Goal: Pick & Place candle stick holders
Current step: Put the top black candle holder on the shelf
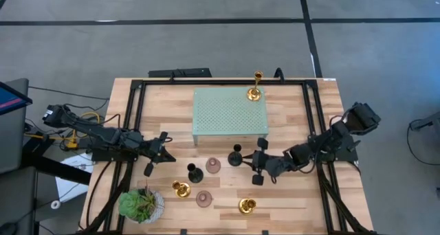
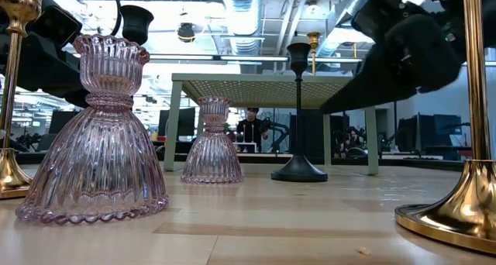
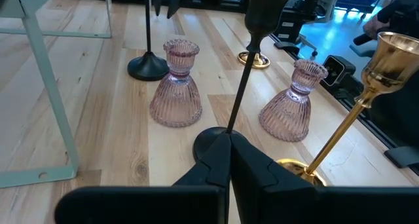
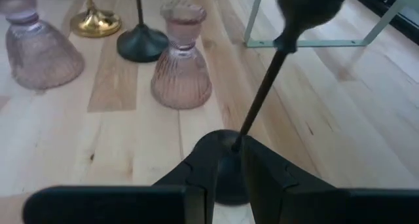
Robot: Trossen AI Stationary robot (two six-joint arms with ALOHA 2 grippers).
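A pale green perforated platform (image 1: 229, 111) stands on the wooden table (image 1: 295, 207), a green leafy potted plant (image 1: 140, 205) sits near the table's front left corner.

A pale wooden table (image 1: 289, 194) with a black frame stands on a grey concrete floor (image 1: 137, 36) crossed by dark lines. Off the table's left edge, cables (image 1: 82, 118) trail beside a dark monitor (image 1: 10, 125). In the low view the room beyond the table's far edge is an open workspace: exposed silver ducts (image 2: 248, 17) and pipes run across the ceiling, bright strip lights glow, and a seated person (image 2: 249, 129) shows among desks and dark screens (image 2: 422, 133).
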